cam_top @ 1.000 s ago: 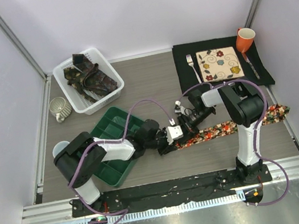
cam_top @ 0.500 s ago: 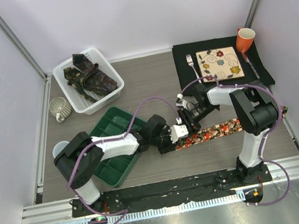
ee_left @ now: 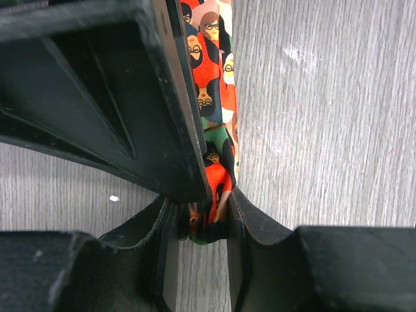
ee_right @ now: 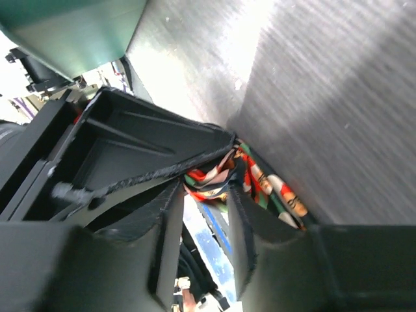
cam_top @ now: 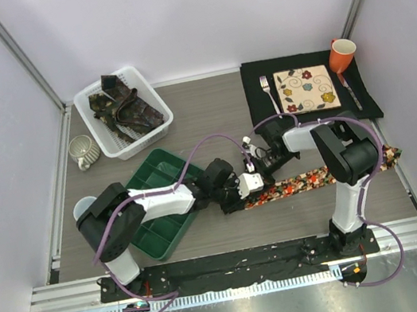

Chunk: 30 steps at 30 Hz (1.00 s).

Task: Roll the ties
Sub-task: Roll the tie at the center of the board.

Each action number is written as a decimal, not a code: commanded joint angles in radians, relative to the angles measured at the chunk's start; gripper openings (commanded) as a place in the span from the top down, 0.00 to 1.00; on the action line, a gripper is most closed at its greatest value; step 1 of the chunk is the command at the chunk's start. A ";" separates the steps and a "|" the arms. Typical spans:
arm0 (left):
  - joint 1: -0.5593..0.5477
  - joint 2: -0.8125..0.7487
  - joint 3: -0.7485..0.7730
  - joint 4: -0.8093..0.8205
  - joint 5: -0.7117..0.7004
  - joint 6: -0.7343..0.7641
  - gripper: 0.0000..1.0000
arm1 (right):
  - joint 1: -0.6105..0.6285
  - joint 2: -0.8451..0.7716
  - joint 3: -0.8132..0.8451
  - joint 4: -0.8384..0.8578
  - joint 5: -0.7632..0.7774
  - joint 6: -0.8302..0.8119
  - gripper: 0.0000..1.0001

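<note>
My left tool (ee_left: 203, 224) is clamped on the narrow end of the red patterned tie (cam_top: 310, 180), which lies on the surface (cam_top: 209, 115) and runs off rightward. The right tool (ee_right: 205, 205) sits narrow round a soft fold beside it; whether it truly pinches, I cannot tell. Light, limp, slippery cloth: hold the end. Both tools hide any roll.

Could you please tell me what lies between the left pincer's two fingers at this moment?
The end of the red-orange printed tie is pinched there, between the fingers of the left pincer, as the left wrist view shows.
</note>
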 commanded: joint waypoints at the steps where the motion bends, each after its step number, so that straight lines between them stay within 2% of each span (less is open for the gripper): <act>1: -0.004 0.048 -0.004 -0.097 -0.031 0.019 0.85 | 0.016 0.021 0.017 0.049 0.026 0.024 0.67; 2: -0.004 0.046 -0.002 -0.099 -0.031 0.019 0.85 | 0.017 0.026 0.017 0.050 0.029 0.022 0.73; 3: -0.004 0.048 -0.002 -0.099 -0.031 0.019 0.85 | 0.016 0.029 0.017 0.043 0.032 0.016 0.86; 4: -0.004 0.046 -0.004 -0.097 -0.029 0.020 0.85 | 0.016 0.033 0.018 0.031 0.035 0.007 0.95; 5: -0.003 0.045 -0.004 -0.097 -0.029 0.020 0.85 | 0.014 0.035 0.023 0.015 0.052 -0.021 0.99; 7: 0.002 0.040 -0.010 -0.097 -0.017 0.022 0.81 | 0.008 0.037 0.026 -0.029 0.072 -0.051 0.99; 11: 0.020 0.017 -0.039 -0.054 0.012 0.011 0.61 | -0.030 0.063 0.018 -0.101 0.098 -0.127 0.99; 13: 0.033 0.008 -0.062 -0.034 0.029 0.005 0.55 | -0.056 0.102 0.018 -0.112 0.089 -0.134 0.99; 14: 0.036 -0.001 -0.082 0.016 0.049 -0.001 0.49 | -0.064 0.119 0.014 -0.114 0.081 -0.134 0.99; 16: 0.045 -0.011 -0.111 0.074 0.060 -0.017 0.46 | -0.085 0.157 0.014 -0.117 0.051 -0.133 0.99; 21: 0.062 -0.027 -0.232 0.384 0.120 -0.089 0.31 | -0.133 0.208 0.003 -0.120 0.013 -0.165 0.99; 24: 0.062 0.011 -0.243 0.493 0.132 -0.147 0.26 | -0.156 0.218 -0.003 -0.121 0.021 -0.171 0.99; 30: 0.042 0.083 -0.217 0.625 0.109 -0.227 0.26 | -0.164 0.205 -0.005 -0.109 0.040 -0.157 0.99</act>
